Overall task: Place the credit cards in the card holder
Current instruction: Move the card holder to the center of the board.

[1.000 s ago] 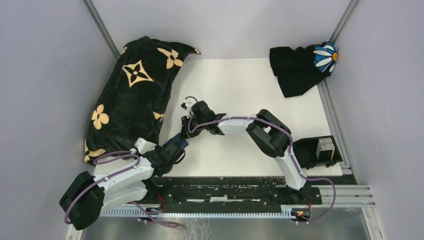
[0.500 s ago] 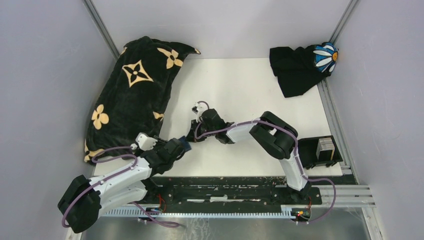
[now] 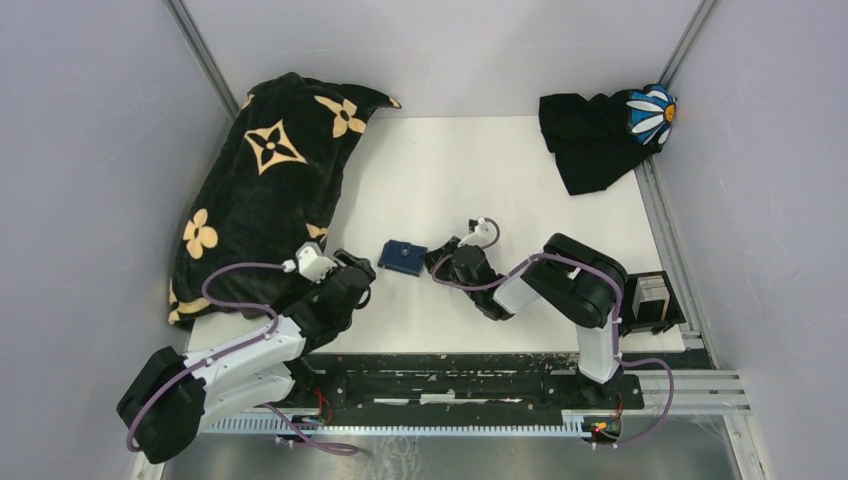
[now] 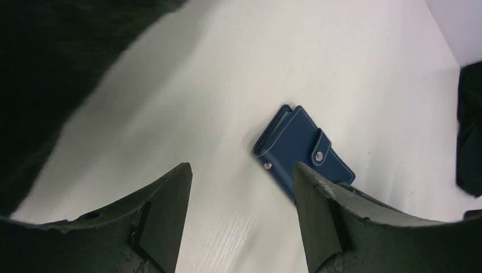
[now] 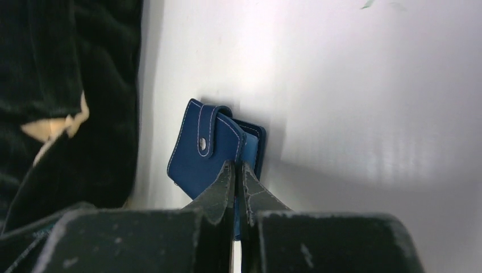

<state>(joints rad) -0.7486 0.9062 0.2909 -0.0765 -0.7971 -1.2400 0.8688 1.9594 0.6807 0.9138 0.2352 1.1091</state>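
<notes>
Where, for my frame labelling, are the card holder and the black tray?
card holder (image 3: 403, 257), top view, middle of its closed cover.
black tray (image 3: 607, 303), top view, its bare left part.

1. We list the left arm (image 3: 245, 350), white links with black joints, reaching from its base toward the small navy-blue folding wallet (image 3: 403, 257). The left gripper (image 4: 241, 170) has its black fingers spread wide, just short of the wallet's left side, holding nothing.

2. We list the right arm (image 3: 585, 300), same build, folded low to the wallet's right. The right gripper (image 5: 237, 166) has its fingers pinched to a thin slit, tips at the wallet's right edge.
</notes>
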